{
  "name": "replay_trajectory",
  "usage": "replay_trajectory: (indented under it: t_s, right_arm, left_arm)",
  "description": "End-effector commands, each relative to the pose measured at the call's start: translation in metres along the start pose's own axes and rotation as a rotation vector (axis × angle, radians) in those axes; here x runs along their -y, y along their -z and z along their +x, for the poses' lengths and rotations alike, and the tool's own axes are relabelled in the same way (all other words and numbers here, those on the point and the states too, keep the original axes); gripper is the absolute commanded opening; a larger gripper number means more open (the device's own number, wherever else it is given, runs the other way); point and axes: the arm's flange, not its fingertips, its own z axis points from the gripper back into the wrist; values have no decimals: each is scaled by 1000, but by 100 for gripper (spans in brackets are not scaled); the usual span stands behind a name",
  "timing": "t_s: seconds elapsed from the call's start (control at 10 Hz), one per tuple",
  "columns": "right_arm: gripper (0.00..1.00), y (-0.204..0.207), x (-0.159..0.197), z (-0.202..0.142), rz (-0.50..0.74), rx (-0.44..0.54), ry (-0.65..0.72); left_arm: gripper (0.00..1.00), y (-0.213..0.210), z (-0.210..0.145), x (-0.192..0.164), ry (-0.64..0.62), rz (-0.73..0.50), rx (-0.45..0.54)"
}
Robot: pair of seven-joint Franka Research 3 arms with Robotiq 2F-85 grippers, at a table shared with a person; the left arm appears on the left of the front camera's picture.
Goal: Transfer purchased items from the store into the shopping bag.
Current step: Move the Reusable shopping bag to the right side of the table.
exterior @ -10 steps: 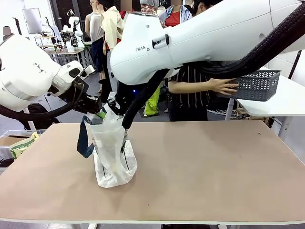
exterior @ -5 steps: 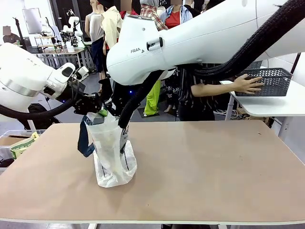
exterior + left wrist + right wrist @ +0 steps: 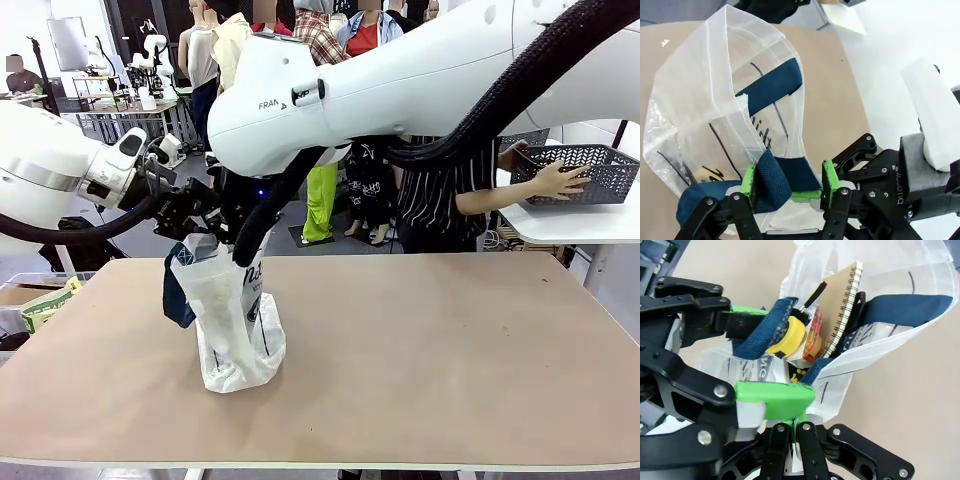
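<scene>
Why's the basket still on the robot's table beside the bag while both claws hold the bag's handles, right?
Wrong on the basket: the front view shows it on a separate white table, under the person's hand. The rest holds: left claw and right claw grip the shopping bag.

- One shopping bag (image 3: 232,320), translucent white, at left of centre in the front view.
- Two navy handle strips on it: one (image 3: 771,181) at the bottom of the left wrist view, one (image 3: 900,309) at the upper right of the right wrist view.
- One spiral notebook (image 3: 842,310) inside the bag.
- One yellow roll (image 3: 788,335) beside it.
- One small red-and-yellow packet (image 3: 814,335) between roll and notebook.
- One dark grey lattice basket (image 3: 574,172) at the right edge of the front view.
- One person's hand (image 3: 546,181) on the basket.
- One bench (image 3: 430,350).
</scene>
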Motion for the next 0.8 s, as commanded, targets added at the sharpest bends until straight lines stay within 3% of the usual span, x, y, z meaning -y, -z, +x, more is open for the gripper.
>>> replay_trajectory:
  t_s: [0.0,0.7]
  right_arm:
    - [0,4,-4,7,19,-16,-40]
    - [0,14,-43,18,111,-100,-281]
  left_arm:
    - [65,6,5,-8,9,-64,-6]
    - [65,10,15,-15,18,-70,-50]
